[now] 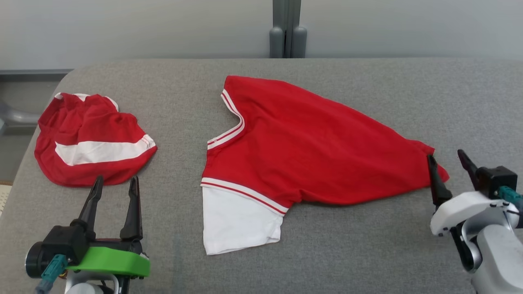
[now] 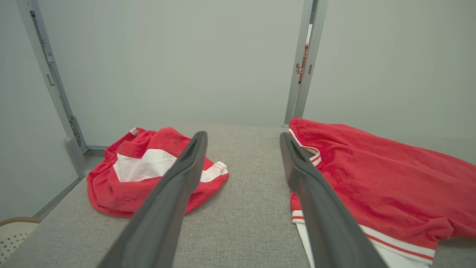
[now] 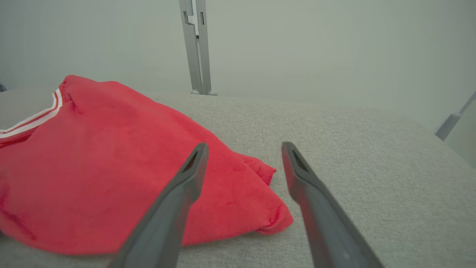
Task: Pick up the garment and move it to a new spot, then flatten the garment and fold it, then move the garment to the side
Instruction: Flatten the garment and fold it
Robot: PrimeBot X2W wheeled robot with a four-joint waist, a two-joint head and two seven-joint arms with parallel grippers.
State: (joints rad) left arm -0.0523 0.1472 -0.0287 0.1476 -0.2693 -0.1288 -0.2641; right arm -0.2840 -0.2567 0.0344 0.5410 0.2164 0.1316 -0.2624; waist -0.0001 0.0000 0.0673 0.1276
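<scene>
Red cloth is your concern here: the shirt (image 1: 310, 147) lies in the middle of the grey padded surface (image 1: 367, 253). Its striped collar (image 1: 231, 130) faces left and its white sleeve (image 1: 241, 222) lies toward the near edge. The long axis runs on a slant, from the shoulder at the far left down to a hem corner (image 3: 275, 219) at the near right. The body narrows toward that corner, so I judge it not yet flattened.

Your right fingers (image 1: 436, 181) are spread wide and hold nothing. They sit right at that hem corner. In the head view the inner finger crosses the tip of the cloth, and the right wrist view puts the corner between them, more toward the outer finger. Whether the inner finger actually touches the cloth I cannot tell from these angles.

Your left fingers (image 1: 132, 204) are also wide apart and empty, at the near left. Their tips stop just short of a crumpled pair of red and white shorts (image 1: 90, 139), and the shirt's sleeve end lies off to their right.

So the right arm is plainly the nearer one to the hem. Closing on that corner should need only a slight shift toward the shirt. The left arm would have to travel right to reach the sleeve end.
</scene>
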